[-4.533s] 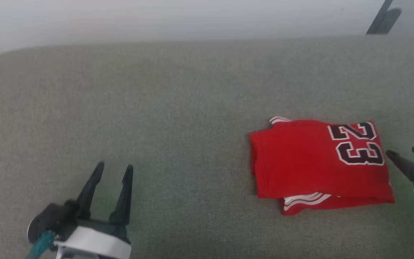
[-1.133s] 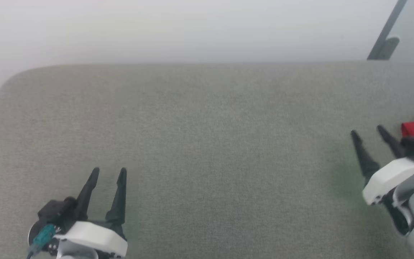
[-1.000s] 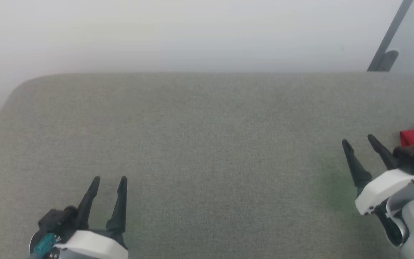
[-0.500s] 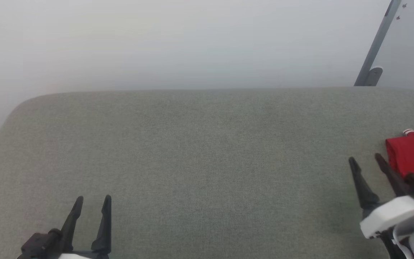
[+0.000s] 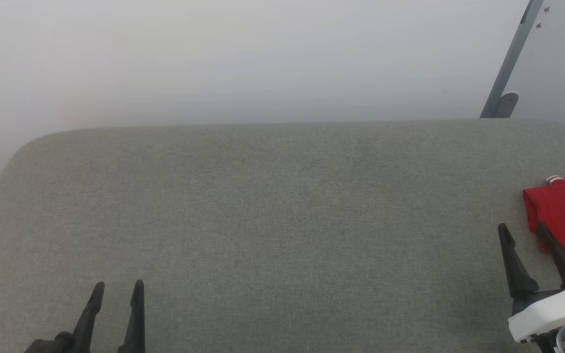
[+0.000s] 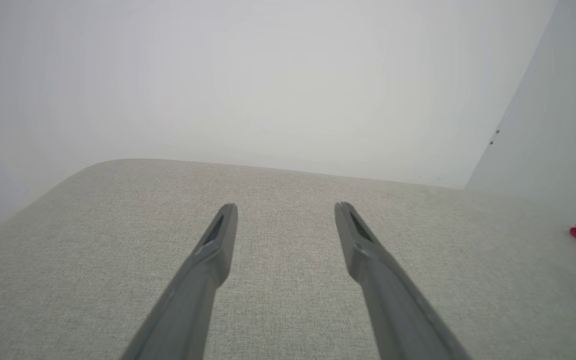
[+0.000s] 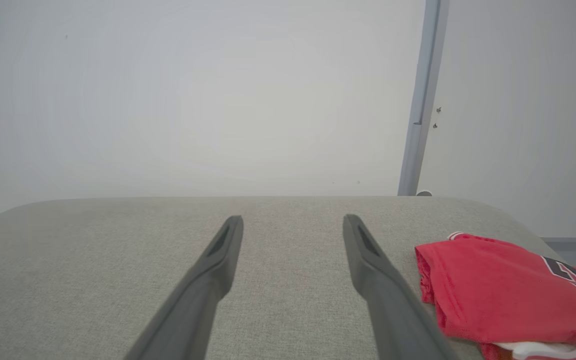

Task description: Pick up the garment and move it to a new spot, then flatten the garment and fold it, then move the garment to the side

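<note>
The grey padded surface (image 5: 282, 220) wears a coarse woven cloth, matt throughout. The garment (image 7: 498, 295) is soft red cloth, smooth and unshiny. The left gripper (image 5: 118, 284) and right gripper (image 5: 523, 227) show dark, matt, plastic-looking fingers (image 7: 383, 290). The wrist shell (image 5: 550, 314) is smooth white plastic, faintly glossy.

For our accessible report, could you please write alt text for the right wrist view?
A folded red garment lies on a grey fabric surface, just right of the open right gripper. A pale wall and a grey post stand behind.

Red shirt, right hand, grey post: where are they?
red shirt (image 7: 493, 295), right wrist view, plain red top layer.
right hand (image 5: 523, 227), head view, midway between its fingertips.
grey post (image 7: 420, 100), right wrist view, middle of shaft.
</note>
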Robot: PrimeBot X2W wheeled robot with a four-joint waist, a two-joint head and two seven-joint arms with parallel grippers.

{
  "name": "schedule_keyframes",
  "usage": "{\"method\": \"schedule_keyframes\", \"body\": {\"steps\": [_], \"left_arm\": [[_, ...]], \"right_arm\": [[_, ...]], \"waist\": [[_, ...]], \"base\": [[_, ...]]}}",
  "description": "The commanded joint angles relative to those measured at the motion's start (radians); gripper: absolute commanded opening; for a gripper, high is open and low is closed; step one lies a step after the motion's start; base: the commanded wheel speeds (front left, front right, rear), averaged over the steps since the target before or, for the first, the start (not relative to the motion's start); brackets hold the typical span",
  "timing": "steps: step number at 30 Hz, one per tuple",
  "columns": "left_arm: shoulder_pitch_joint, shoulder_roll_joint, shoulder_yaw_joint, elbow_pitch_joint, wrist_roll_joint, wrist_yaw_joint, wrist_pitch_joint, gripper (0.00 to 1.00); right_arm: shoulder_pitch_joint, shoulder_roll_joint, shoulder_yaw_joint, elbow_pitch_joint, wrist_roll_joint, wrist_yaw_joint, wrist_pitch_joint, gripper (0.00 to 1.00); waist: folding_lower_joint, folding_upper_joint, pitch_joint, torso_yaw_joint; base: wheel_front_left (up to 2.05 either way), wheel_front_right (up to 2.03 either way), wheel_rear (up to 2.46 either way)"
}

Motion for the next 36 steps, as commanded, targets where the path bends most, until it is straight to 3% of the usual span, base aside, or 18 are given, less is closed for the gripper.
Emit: {"method": "schedule_keyframes", "body": {"steps": [1, 11, 35, 36], "left_arm": [[0.012, -0.002, 0.002, -0.004, 0.005, -0.002, -0.004, 1.00], [0.002, -0.008, -0.002, -0.006, 0.005, -0.002, -0.004, 1.00], [-0.006, -0.020, 0.001, -0.004, -0.003, -0.002, -0.004, 1.00], [0.001, -0.022, 0.000, -0.003, -0.002, 0.000, 0.000, 0.00]], "right_arm": [[0.007, 0.005, -0.002, -0.005, -0.004, -0.001, 0.003, 1.00], [0.026, 0.029, -0.028, -0.054, -0.017, -0.001, 0.025, 1.00], [0.011, 0.043, -0.009, -0.044, 0.000, -0.001, 0.022, 1.00], [0.015, 0.040, -0.011, -0.042, -0.005, 0.000, 0.027, 0.00]], "waist": [[0.0000, -0.0001, 0.001, 0.000], [0.0000, -0.0001, 0.005, 0.005], [0.0000, -0.0001, 0.010, 0.005], [0.0000, -0.0001, 0.010, 0.005]], "base": [[0.00, 0.00, 0.00], [0.00, 0.00, 0.00], [0.00, 0.00, 0.00], [0.00, 0.00, 0.00]]}}
